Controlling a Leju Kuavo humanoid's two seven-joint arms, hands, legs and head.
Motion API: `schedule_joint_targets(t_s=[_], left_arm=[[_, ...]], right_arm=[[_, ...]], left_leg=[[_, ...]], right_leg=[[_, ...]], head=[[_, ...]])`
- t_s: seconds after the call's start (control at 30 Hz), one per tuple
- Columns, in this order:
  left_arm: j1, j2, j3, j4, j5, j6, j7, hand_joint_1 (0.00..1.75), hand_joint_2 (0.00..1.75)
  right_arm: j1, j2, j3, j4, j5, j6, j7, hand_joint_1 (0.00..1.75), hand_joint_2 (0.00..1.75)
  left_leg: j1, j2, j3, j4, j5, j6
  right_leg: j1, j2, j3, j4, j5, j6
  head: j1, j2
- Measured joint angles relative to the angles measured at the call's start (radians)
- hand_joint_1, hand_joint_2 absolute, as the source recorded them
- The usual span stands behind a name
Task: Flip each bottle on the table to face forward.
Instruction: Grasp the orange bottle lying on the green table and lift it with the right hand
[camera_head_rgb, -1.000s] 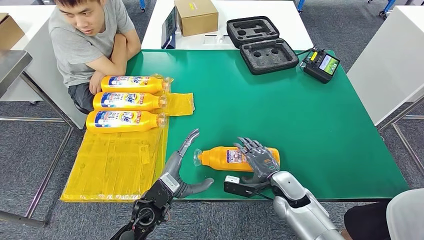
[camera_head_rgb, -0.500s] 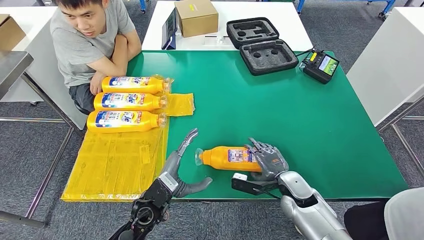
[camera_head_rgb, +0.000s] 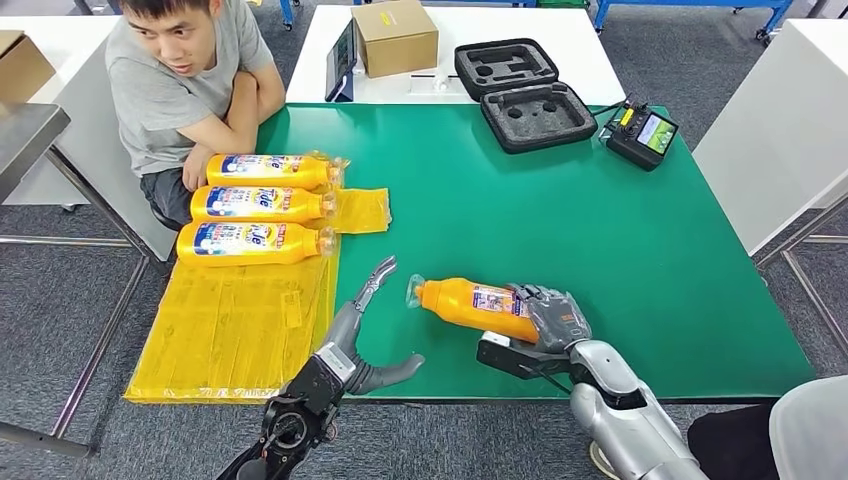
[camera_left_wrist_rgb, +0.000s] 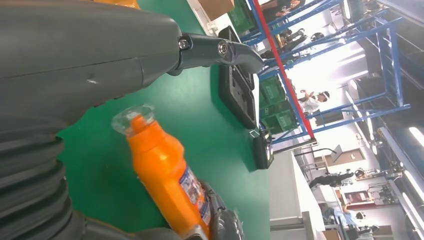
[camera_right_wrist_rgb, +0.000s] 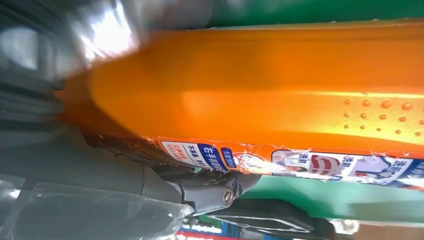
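The right robot hand (camera_head_rgb: 556, 318) is gripping an orange bottle (camera_head_rgb: 470, 305) by its base, tilting it above the green counter (camera_head_rgb: 600, 230). The left robot hand (camera_head_rgb: 362, 330) is hovering nearby, fingers spread, holding nothing. Three bottles (camera_head_rgb: 262, 205) are lying on yellow plastic (camera_head_rgb: 230, 330).

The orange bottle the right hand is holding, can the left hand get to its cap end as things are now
Probably yes. The left hand is open beside the bottle, whose cap end points toward it, with bare green table between them. The right hand grips the far end.
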Motion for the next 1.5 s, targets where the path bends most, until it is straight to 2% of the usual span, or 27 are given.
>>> schedule_joint_targets(t_s=[0.17,0.3,0.53,0.63,0.97,1.1,1.3,1.5], left_arm=[[0.0,-0.001,0.0,0.0,0.0,-0.001,0.0,0.0,1.75],[0.0,-0.004,0.0,0.0,-0.004,0.006,0.0,0.0,1.75],[0.001,-0.02,0.001,-0.015,0.031,0.148,0.0,0.0,1.75],[0.003,-0.024,0.004,-0.025,0.051,0.178,0.0,0.0,1.75],[0.01,-0.031,0.013,-0.029,0.103,0.188,-0.001,0.0,1.75],[0.011,-0.033,0.014,-0.024,0.154,0.165,-0.001,0.0,1.75],[0.019,-0.031,0.008,-0.009,0.246,0.055,0.026,0.0,1.75],[0.03,-0.03,-0.005,0.002,0.252,0.029,0.037,0.0,1.75]], right_arm=[[0.021,0.005,-0.038,-0.009,-0.029,0.01,-0.029,1.75,1.75],[0.049,0.012,-0.079,-0.033,-0.135,0.046,-0.127,1.75,1.75],[0.158,0.044,-0.158,-0.158,-0.374,0.135,-0.289,1.75,1.75],[0.197,0.057,-0.179,-0.199,-0.414,0.145,-0.309,1.75,1.75],[0.321,0.101,-0.22,-0.335,-0.49,0.143,-0.341,1.75,1.75],[0.35,0.122,-0.231,-0.378,-0.501,0.132,-0.347,1.75,1.75],[0.369,0.161,-0.278,-0.417,-0.522,0.087,-0.39,1.75,1.75],[0.372,0.192,-0.317,-0.444,-0.528,0.049,-0.411,1.75,1.75]], left_leg=[[0.0,0.0,0.006,0.0,-0.002,0.001],[0.0,0.0,0.011,0.0,-0.006,0.001],[0.001,0.002,0.01,0.0,-0.007,0.0],[0.002,0.002,0.007,0.0,-0.007,-0.001],[0.002,0.002,-0.001,0.0,-0.006,-0.001],[0.002,0.002,-0.002,0.0,-0.006,-0.001],[0.002,0.002,-0.003,0.0,-0.006,-0.001],[0.001,0.002,-0.004,0.0,-0.006,-0.001]], right_leg=[[0.0,0.0,0.004,-0.001,-0.001,0.001],[0.0,0.001,0.007,-0.002,-0.003,0.001],[0.001,0.003,0.012,-0.002,-0.002,0.0],[0.002,0.003,0.009,-0.002,-0.002,0.0],[0.002,0.003,0.003,-0.001,-0.002,0.0],[0.002,0.003,0.001,-0.001,-0.002,0.0],[0.002,0.003,0.0,-0.001,-0.002,0.0],[0.002,0.003,-0.001,-0.001,-0.002,0.0]], head=[[0.0,0.0],[0.0,0.0],[0.0,0.0],[0.0,0.0],[0.0,0.0],[0.0,0.0],[0.0,0.0],[0.0,0.0]])
